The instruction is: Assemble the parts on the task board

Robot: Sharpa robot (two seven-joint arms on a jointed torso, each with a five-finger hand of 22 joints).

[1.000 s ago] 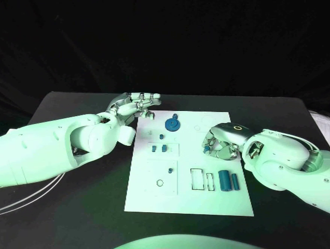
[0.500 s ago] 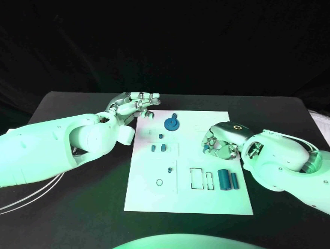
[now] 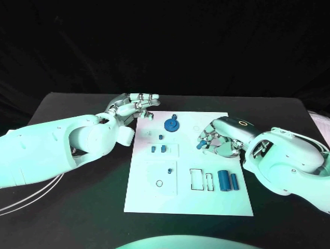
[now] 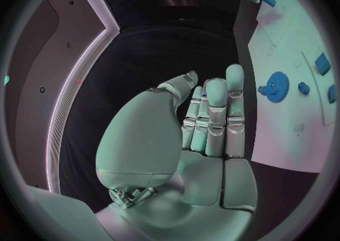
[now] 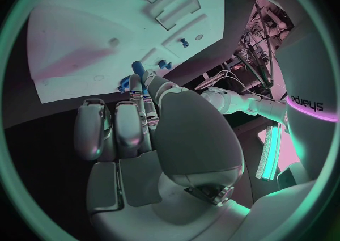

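Right robot hand [image 3: 219,141] is pinching a small blue peg [image 3: 198,146].
It is looking light and slippery (best pinched mid-length) above the task board [image 3: 189,199]; left robot hand [image 3: 135,105] is waiting beside it, spread.

White task board [image 3: 187,199] on a black table [image 3: 75,202], dotted with blue parts like the round gear [image 3: 172,124]. Both hands are silver, left hand [image 3: 137,105] and right hand [image 3: 214,141], on white arms.
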